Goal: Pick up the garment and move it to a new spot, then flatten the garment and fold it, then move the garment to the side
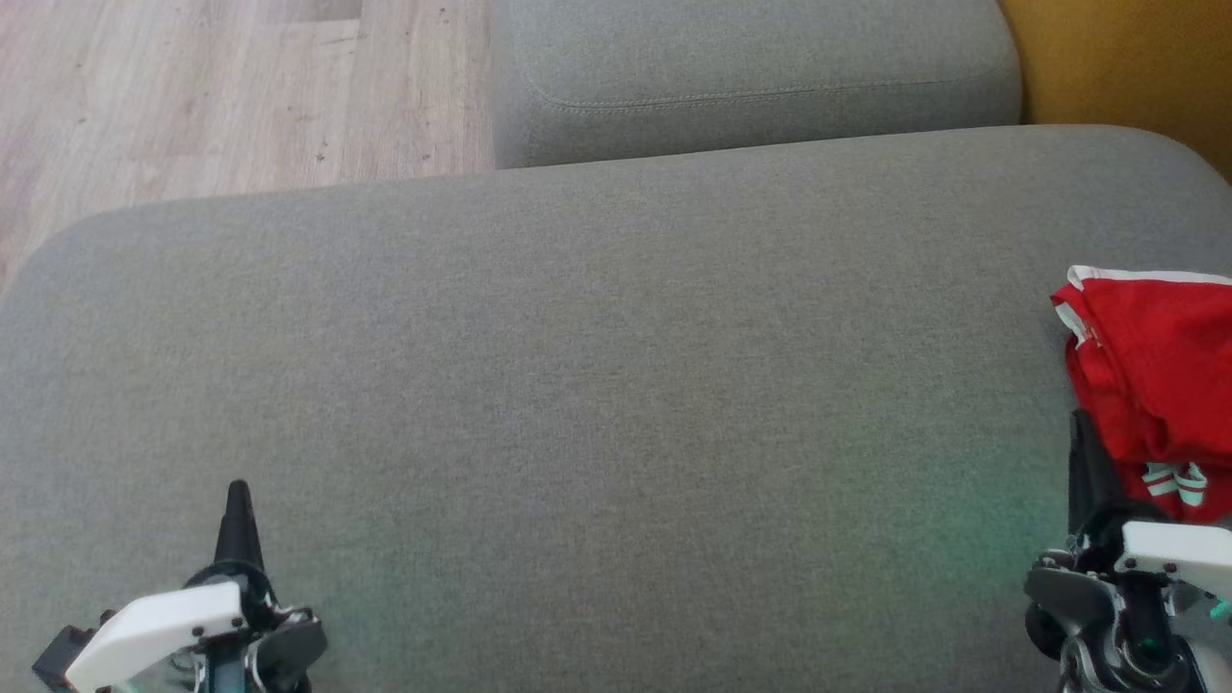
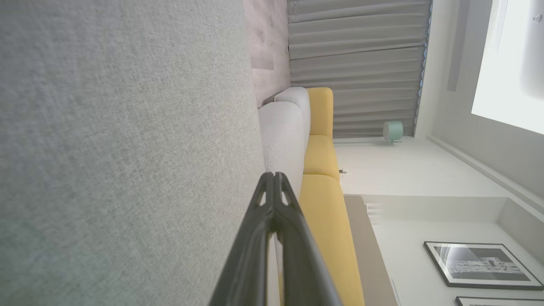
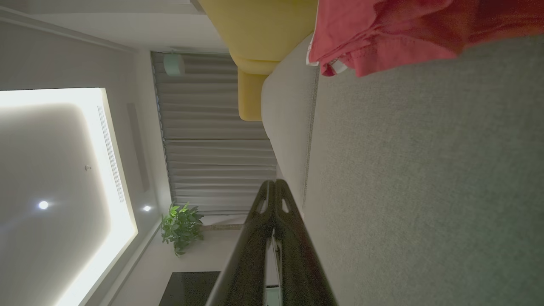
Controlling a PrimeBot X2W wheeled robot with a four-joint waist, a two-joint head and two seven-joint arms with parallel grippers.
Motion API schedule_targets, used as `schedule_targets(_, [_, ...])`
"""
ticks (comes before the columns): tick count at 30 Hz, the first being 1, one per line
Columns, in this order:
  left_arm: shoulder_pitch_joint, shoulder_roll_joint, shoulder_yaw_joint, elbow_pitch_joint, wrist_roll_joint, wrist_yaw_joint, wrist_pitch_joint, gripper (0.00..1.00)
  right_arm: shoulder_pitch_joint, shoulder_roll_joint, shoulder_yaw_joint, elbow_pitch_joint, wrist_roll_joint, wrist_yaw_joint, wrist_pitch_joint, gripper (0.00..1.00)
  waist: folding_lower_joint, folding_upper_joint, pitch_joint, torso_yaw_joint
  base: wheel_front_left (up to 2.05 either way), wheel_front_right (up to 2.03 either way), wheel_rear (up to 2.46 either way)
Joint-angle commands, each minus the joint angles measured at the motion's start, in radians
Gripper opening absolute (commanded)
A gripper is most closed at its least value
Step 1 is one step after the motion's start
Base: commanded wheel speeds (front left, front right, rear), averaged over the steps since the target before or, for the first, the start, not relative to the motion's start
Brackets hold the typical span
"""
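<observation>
A red garment [image 1: 1155,375] with white trim lies folded at the right edge of the grey sofa seat [image 1: 597,385]; the right wrist view has the garment [image 3: 408,29] at its top. My right gripper [image 1: 1080,423] is shut, empty, its tip beside the garment's near left edge; whether it touches the cloth I cannot tell. In its own view the right gripper [image 3: 274,183] has fingers pressed together. At the lower left my left gripper [image 1: 237,489] is shut over bare cushion, far from the garment. Its own camera has the left gripper [image 2: 273,175] closed on nothing.
A second grey cushion [image 1: 751,77] sits behind the seat. Wooden floor [image 1: 192,96] lies at the upper left and a yellow sofa part [image 1: 1126,58] at the upper right. The seat's middle is bare fabric.
</observation>
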Motion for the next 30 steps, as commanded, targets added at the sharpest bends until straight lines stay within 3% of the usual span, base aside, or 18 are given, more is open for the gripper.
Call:
schedule_targets(1, [-0.062, 0.003, 0.042, -0.037, -0.027, -0.013, 0.011, 0.00, -0.055, -0.001, 0.013, -0.041, 0.035, 0.008, 0.005, 0.00, 0.0000, 0.0000, 0.000, 0.001, 0.00, 0.00, 0.00])
schedule_targets(30, [-0.064, 0.002, 0.045, -0.038, -0.046, -0.015, 0.016, 0.00, -0.056, 0.001, 0.010, -0.041, 0.055, 0.008, 0.006, 0.00, 0.0000, 0.0000, 0.000, 0.003, 0.00, 0.00, 0.00])
